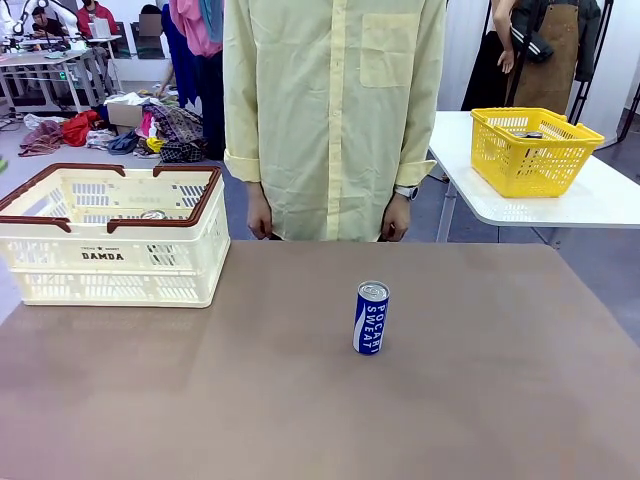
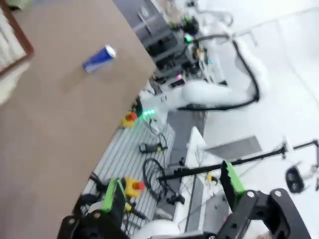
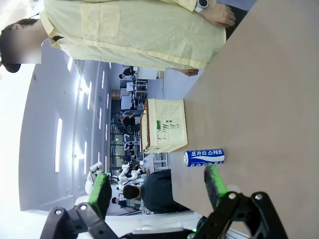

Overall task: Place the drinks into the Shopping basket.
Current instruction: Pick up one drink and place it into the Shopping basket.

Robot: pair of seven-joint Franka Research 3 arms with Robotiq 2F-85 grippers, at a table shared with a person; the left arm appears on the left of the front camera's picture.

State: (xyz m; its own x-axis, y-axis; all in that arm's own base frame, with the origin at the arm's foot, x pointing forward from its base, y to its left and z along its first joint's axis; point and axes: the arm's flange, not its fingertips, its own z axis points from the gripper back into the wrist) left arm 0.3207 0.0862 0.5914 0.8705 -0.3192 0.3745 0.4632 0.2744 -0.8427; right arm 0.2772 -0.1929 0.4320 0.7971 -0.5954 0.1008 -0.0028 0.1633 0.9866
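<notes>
this is a big robot test lab with shop things in it. between the fingers of the left gripper (image 2: 169,178) lie tangled black cables (image 2: 152,174), and just beside one finger sits a small yellow box with a red stop button (image 2: 133,186). far past the fingers of the right gripper (image 3: 157,173) runs a long hall with bright strip lights on the ceiling (image 3: 59,144) and people at desks (image 3: 130,119). across the wide brown table (image 1: 300,420), well away from any fingers, heaps of colourful clothes (image 1: 165,130) lie on the floor. a yellow plastic mesh basket (image 1: 530,150) stands on a white side table (image 1: 600,200).
</notes>
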